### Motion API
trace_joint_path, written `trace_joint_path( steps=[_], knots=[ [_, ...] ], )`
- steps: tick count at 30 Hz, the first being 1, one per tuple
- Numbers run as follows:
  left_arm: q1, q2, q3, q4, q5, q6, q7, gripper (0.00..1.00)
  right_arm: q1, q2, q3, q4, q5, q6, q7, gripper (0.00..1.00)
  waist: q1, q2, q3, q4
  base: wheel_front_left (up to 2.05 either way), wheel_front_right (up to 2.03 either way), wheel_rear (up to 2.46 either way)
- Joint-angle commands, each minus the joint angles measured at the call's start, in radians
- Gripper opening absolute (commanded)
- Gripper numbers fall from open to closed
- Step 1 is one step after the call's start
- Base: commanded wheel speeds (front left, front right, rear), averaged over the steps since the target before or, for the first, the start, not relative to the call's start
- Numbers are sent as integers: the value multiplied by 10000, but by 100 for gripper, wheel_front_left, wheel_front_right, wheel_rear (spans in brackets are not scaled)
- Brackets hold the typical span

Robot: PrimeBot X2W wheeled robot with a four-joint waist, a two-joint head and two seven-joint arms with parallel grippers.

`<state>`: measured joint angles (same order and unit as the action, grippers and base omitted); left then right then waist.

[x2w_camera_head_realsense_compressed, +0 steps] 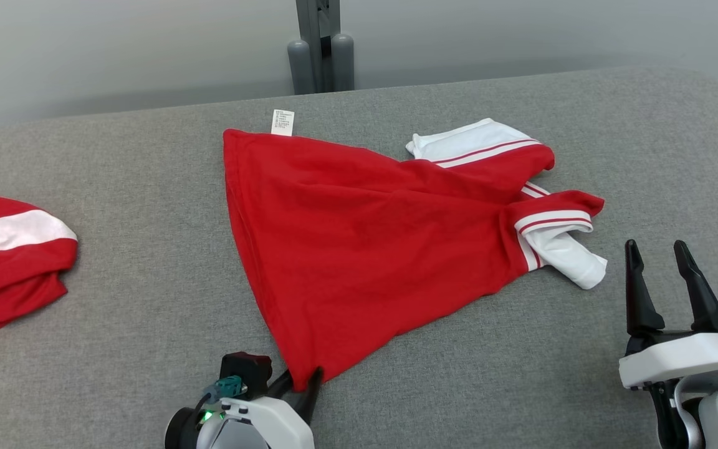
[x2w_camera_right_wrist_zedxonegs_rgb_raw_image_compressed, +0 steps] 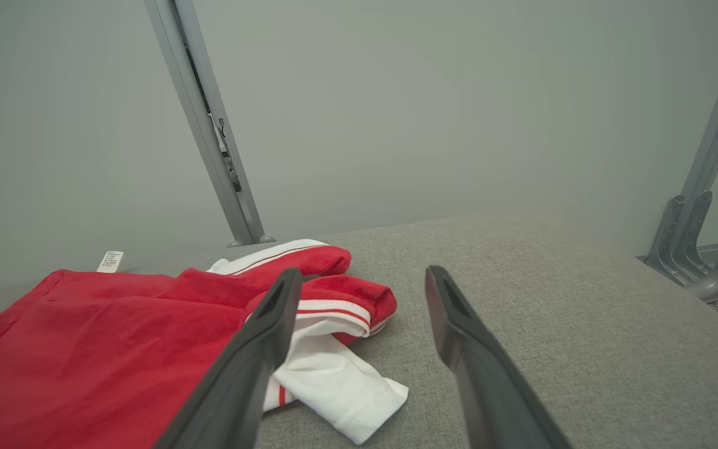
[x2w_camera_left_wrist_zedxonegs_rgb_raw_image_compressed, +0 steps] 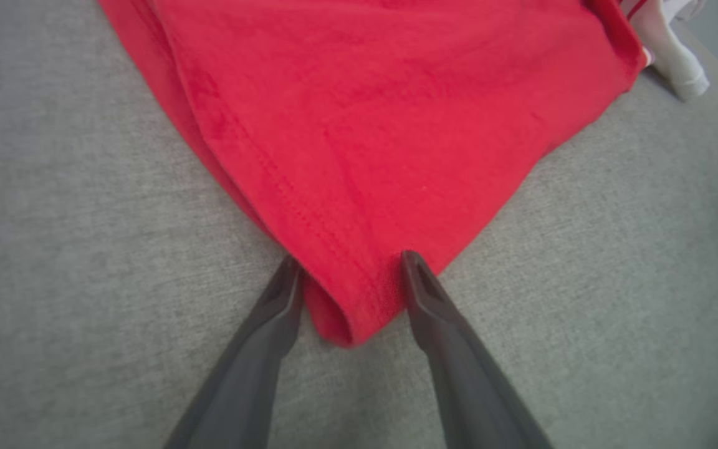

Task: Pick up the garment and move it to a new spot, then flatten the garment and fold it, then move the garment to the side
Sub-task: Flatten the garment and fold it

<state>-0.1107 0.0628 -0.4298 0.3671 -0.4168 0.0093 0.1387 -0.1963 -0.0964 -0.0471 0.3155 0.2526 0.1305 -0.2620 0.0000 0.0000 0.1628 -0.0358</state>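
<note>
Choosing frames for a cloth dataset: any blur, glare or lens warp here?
Head view: even soft light, sharp, no glare; the red shirt with white striped sleeves casts hardly any shadow on the grey fabric-covered table. Left wrist view: soft, the red oversaturated around the left tool. Right wrist view: the grey metal post leans, likely wide-angle warp; the right tool looks slightly soft.

Looks like a robot lab or test cell here, folks, not anybody's home. Straight beyond the right pincer runs a bare, pale grey wall. Up and to the left of the pincer, a grey metal post stands against that wall. Out to its right are more grey struts on bracket feet. And under the pincer lies a wide table wrapped in plain grey cloth.
</note>
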Motion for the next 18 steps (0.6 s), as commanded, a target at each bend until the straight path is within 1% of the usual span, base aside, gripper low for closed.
trace_joint_path(
  steps=[1,6,11,13,18],
  knots=[
    [24,71,-40,35,-24,-32,-33,0,-55,-50,-35,80,-22,4,-42,100,0,0,-7,19,0,0,0],
    [-148,110,290,-403,22,202,-866,0,-139,-93,-292,600,14,4,-27,100,0,0,-126,188,0,0,0],
    [-270,109,510,-639,81,373,-1553,0,-421,-140,-543,1583,180,6,-22,100,0,0,-166,362,0,0,0],
    [-272,112,533,-692,99,428,-1692,0,-635,-189,-616,2106,259,4,-22,100,0,0,-136,428,0,0,0],
    [-350,137,491,-742,138,423,-1828,0,-1233,-220,-430,3426,649,4,66,100,0,0,7,568,0,0,0]
  ],
)
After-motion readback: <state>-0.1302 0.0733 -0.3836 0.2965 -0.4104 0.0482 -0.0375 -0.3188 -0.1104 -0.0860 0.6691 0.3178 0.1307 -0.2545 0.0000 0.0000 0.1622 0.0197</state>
